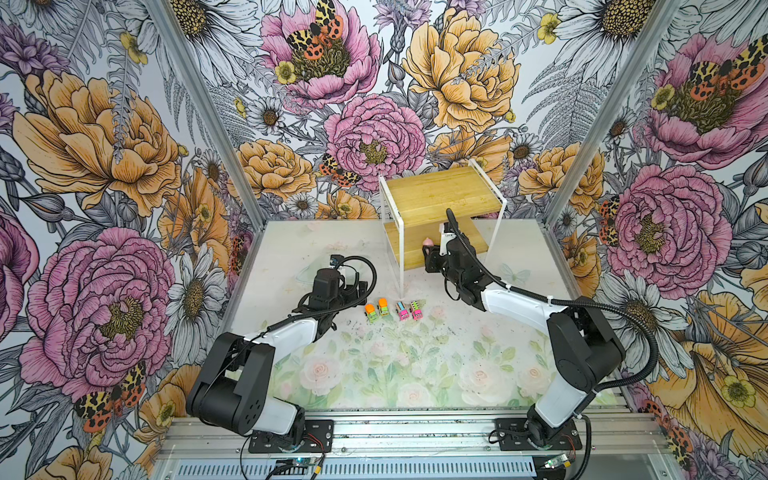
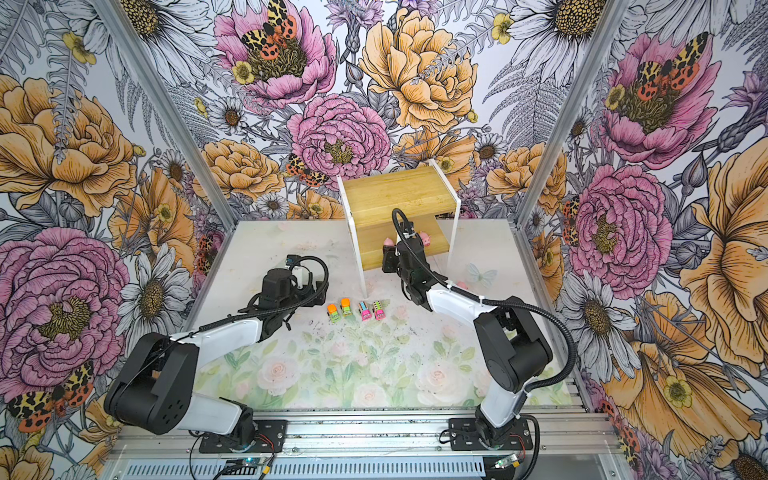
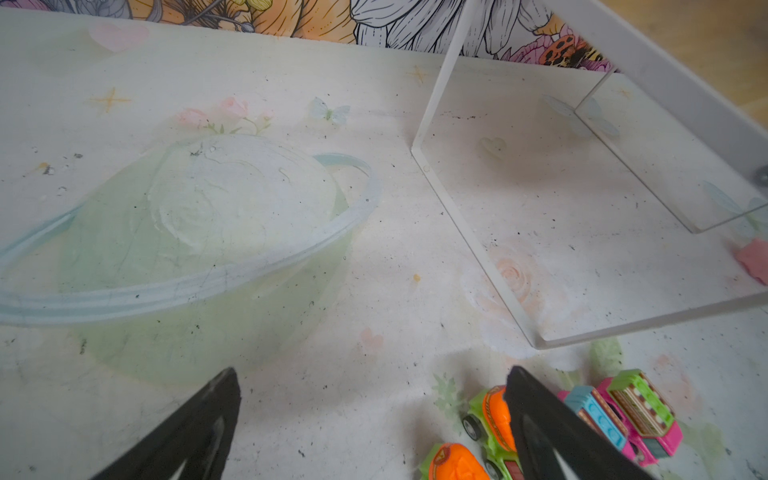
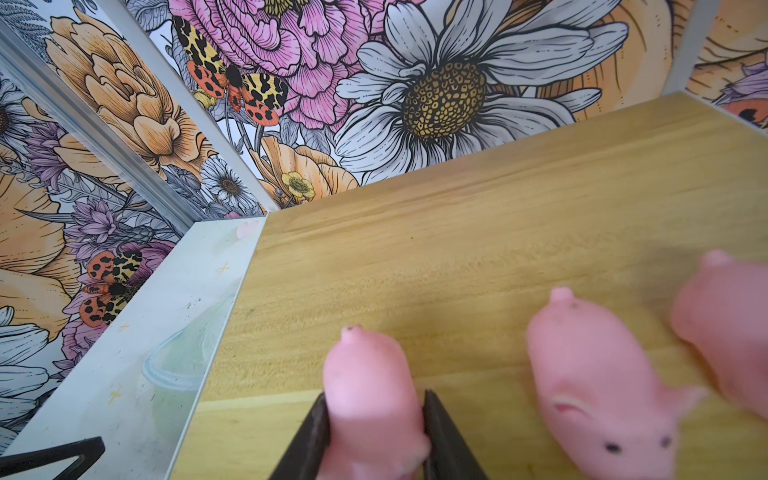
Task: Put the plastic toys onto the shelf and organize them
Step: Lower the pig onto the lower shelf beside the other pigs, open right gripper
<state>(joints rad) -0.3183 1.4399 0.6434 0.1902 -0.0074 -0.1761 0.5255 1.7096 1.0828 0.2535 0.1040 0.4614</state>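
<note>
Pigs (image 4: 598, 386) on lower shelf (image 4: 457, 232), trucks (image 1: 383, 307) off

Three pigs (image 4: 598, 374) on shelf (image 1: 440, 195), trucks (image 1: 383, 306) before it.

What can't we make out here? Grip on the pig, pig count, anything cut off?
- Right gripper: fingers flank a pig, cut off by the right wrist view's edge; pinching or merely beside, unclear. Too small in both top views.
- Blurred pig: out of focus, cut by the same view's edge.
- Pink bit on the table: mostly behind the right arm in a top view, cut off in the left wrist view; pig or not, unclear.
</note>
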